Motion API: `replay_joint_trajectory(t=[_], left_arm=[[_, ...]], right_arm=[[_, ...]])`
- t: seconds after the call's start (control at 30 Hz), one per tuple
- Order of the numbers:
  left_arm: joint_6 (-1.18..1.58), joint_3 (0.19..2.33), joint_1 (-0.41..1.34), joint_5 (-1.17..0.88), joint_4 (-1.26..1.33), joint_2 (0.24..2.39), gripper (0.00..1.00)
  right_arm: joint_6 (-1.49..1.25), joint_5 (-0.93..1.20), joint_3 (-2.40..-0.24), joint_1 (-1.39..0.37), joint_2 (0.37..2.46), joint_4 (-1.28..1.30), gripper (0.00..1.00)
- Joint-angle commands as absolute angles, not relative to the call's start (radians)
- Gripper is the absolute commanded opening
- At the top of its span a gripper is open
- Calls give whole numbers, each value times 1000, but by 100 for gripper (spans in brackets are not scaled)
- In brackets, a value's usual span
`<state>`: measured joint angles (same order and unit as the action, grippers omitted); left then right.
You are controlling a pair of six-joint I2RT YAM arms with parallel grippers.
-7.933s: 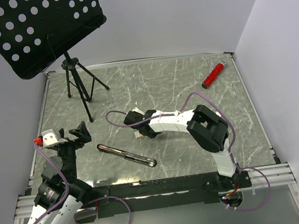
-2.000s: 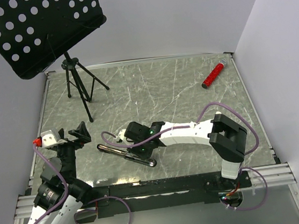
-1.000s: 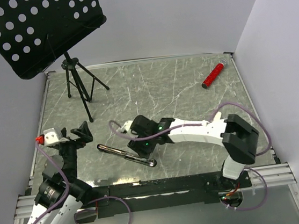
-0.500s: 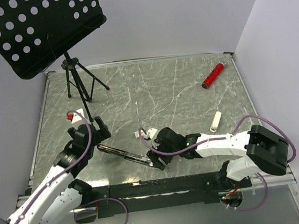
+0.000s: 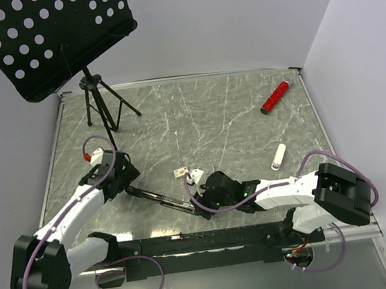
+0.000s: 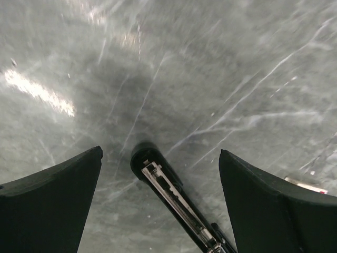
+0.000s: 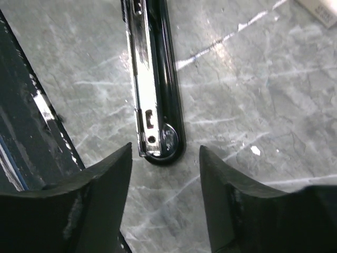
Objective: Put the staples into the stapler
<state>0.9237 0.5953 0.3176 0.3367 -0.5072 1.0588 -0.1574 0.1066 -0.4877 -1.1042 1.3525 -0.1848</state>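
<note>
The black stapler [image 5: 163, 199] lies flat on the table, slanting from upper left to lower right, with its silvery rail facing up. My left gripper [image 5: 125, 178] hangs open over the stapler's left end [image 6: 150, 159], a finger on each side [image 6: 58, 195], touching nothing. My right gripper [image 5: 201, 201] is open at the stapler's rounded right end [image 7: 159, 134], which just reaches between the fingertips [image 7: 118, 163] without contact. The staples, a tiny cream box with reddish print [image 5: 180, 172], lie just behind the right wrist.
A white rounded bar [image 5: 279, 155] lies right of centre and a red cylinder [image 5: 275, 95] at the far right. A music stand's tripod [image 5: 102, 109] stands at the back left. The black front rail [image 7: 21, 121] runs close beside my right gripper.
The left arm has come down to the stapler's left end. The right gripper has moved from behind the stapler to its right end, uncovering the white bar.
</note>
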Motion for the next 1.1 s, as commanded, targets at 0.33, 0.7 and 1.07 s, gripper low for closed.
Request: replay_joint_trajectory(t=[0.33,0.7,1.07], left_arm=[[1152,658,310,291,-595,1204,78],[1206,646,310,258,-572,1262,70],[1276,667,310,328,-594,1289,56]], right_arm=[[-97,90,-503,-1138,1420,-293,47],[-86,83,-502,-1152,1436,-305,39],[-86,61,-517,-1170,1451,-301,34]])
